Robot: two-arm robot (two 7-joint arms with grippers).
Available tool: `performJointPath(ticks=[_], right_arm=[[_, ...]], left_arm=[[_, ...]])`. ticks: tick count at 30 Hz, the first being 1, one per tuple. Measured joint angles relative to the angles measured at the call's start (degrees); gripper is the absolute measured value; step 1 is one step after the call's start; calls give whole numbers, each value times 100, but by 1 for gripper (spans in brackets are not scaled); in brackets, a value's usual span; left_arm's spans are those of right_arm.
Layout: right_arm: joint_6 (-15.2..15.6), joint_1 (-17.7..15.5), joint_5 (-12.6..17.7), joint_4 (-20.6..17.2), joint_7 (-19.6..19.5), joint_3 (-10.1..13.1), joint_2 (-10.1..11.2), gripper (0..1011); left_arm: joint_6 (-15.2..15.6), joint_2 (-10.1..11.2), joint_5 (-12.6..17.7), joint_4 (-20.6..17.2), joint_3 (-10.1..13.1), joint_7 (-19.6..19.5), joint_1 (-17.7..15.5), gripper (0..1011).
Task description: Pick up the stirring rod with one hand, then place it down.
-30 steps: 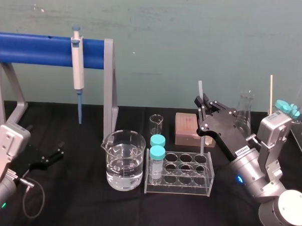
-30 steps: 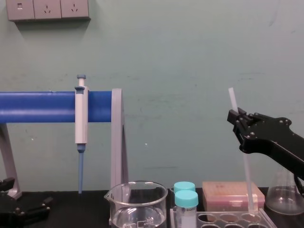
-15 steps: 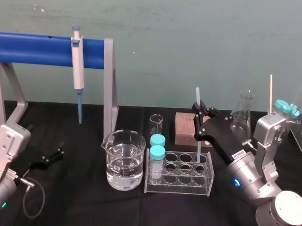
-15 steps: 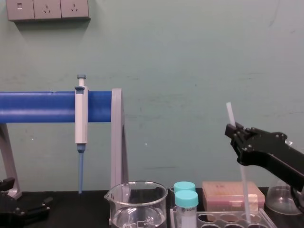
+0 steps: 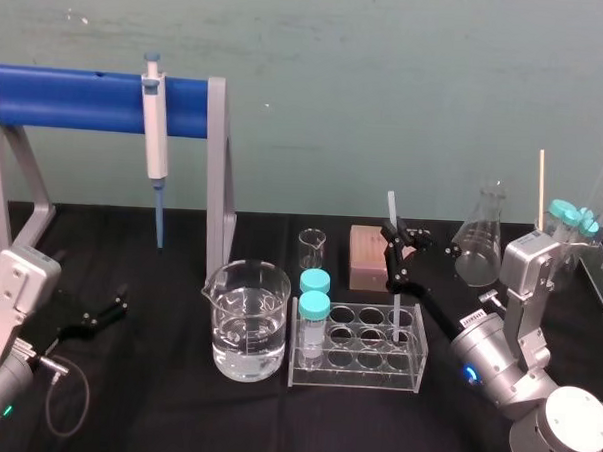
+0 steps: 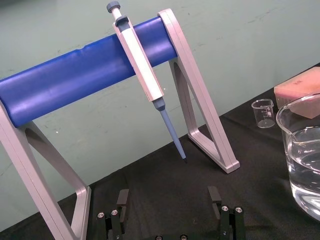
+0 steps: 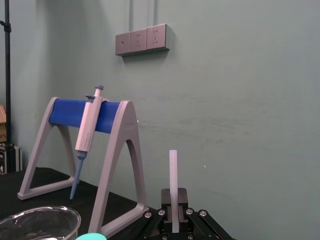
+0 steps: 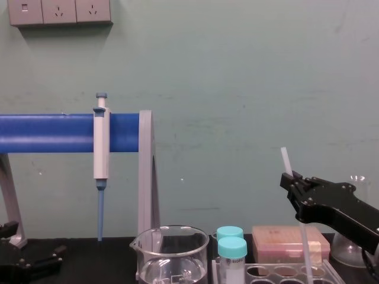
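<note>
Holding the stirring rod (image 5: 391,210) tight in my right gripper (image 5: 394,252), I have it standing almost straight up, a little right of the middle of the head view. My fingers are squeezed shut around its upper part, and a short bit sticks out above them. The low end goes down into a hole on the right side of the clear tube rack (image 5: 355,374). I cannot tell if the tip touches the bottom.

My left gripper (image 5: 95,315) rests at the lower left of the head view. Its fingers are spread apart and hold nothing.

I think this is the putting-down part. A few things could go wrong from here.

- The rod is long and thin, so if I let go while it leans, it could flop over against the rim of the hole.
- If I push down too hard, the tip could jam and shove the rack. That could bump the two capped tubes (image 5: 314,305) or the beaker of water (image 5: 245,319) just to the left.
- If I pull away crooked, my fingers could drag the rod back out.
- The glass flask (image 5: 478,239) stands close to my arm on the right, so a wide swing could knock it.
</note>
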Motion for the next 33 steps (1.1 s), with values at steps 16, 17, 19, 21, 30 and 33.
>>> performJointPath(ticks=[16,17,19,21,30,33], right_arm=[[59,14,-127,83,-121,-31,18,66],[59,14,-126,82,-120,-31,18,66],[57,13,-124,81,-118,-30,18,66],[56,12,-124,80,-118,-29,17,66],[50,11,-110,75,-112,-24,17,139],[48,11,-107,75,-109,-22,17,214]], left_arm=[[0,0,0,0,0,0,0,1000],[0,0,0,0,0,0,0,1000],[0,0,0,0,0,0,0,1000],[0,0,0,0,0,0,0,1000],[0,0,0,0,0,0,0,1000],[0,0,0,0,0,0,0,1000]])
